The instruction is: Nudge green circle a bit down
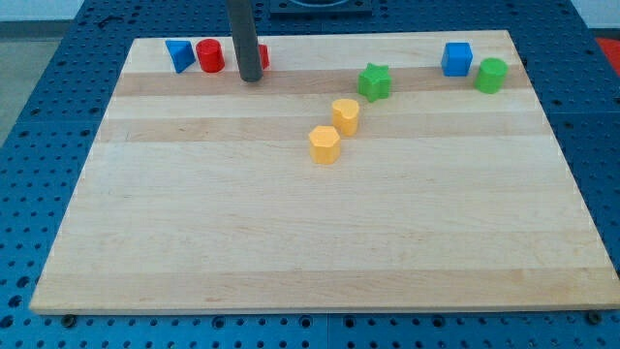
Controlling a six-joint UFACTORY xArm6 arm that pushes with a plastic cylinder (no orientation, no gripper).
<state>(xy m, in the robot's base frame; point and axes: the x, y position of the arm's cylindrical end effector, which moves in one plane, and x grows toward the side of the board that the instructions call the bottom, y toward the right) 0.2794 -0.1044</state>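
Observation:
The green circle (491, 75) is a green cylinder at the view's top right, just right of a blue cube (456, 58). My tip (251, 78) rests on the board near the view's top left, far to the left of the green circle. It stands in front of a red block (263, 55) that the rod mostly hides, so its shape cannot be made out.
A blue triangle (178, 54) and a red cylinder (209, 55) sit left of my tip. A green star (374, 81) lies at top centre. Two yellow blocks (345, 115) (325, 143) lie below it. The wooden board (291, 242) rests on a blue pegboard table.

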